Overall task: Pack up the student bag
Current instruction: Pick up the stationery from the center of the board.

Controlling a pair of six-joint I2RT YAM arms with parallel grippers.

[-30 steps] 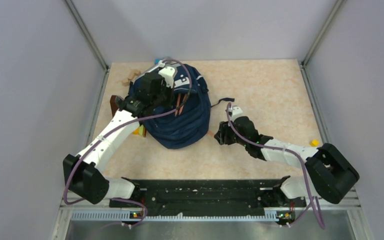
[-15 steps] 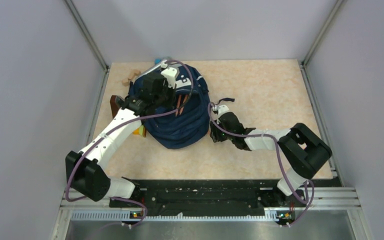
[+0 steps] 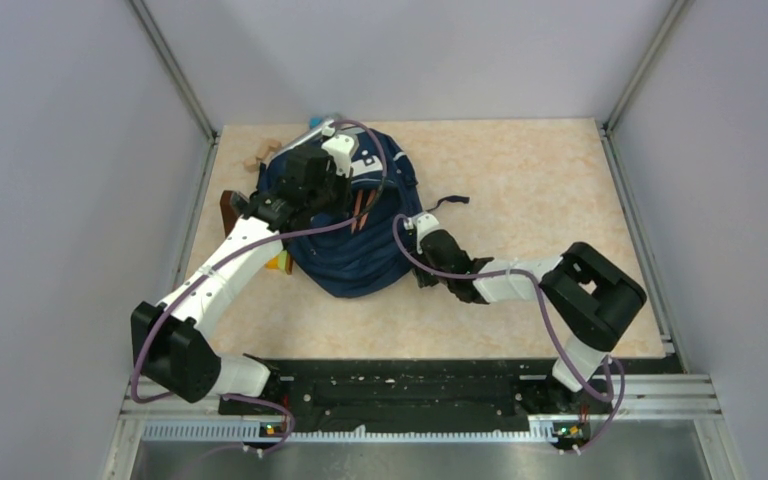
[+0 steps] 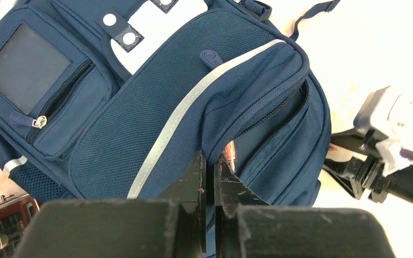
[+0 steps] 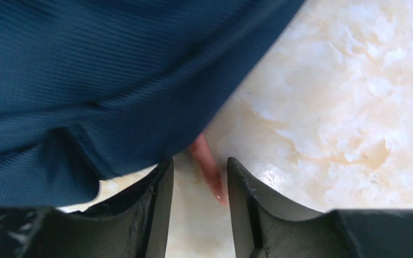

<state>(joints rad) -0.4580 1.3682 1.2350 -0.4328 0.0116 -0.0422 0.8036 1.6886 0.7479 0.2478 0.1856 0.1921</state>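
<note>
Your right fingers point(image 5: 153, 215) slid up to the student bag point(image 3: 360, 255), open around a pink stick point(image 5: 207, 166) under it, grab-ready; left fingers point(image 4: 196, 183) pinch its pocket.

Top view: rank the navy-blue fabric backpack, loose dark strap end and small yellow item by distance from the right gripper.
1. navy-blue fabric backpack, immediately left of the right gripper.
2. loose dark strap end, on the table farther back.
3. small yellow item, across the backpack at its left edge.
</note>
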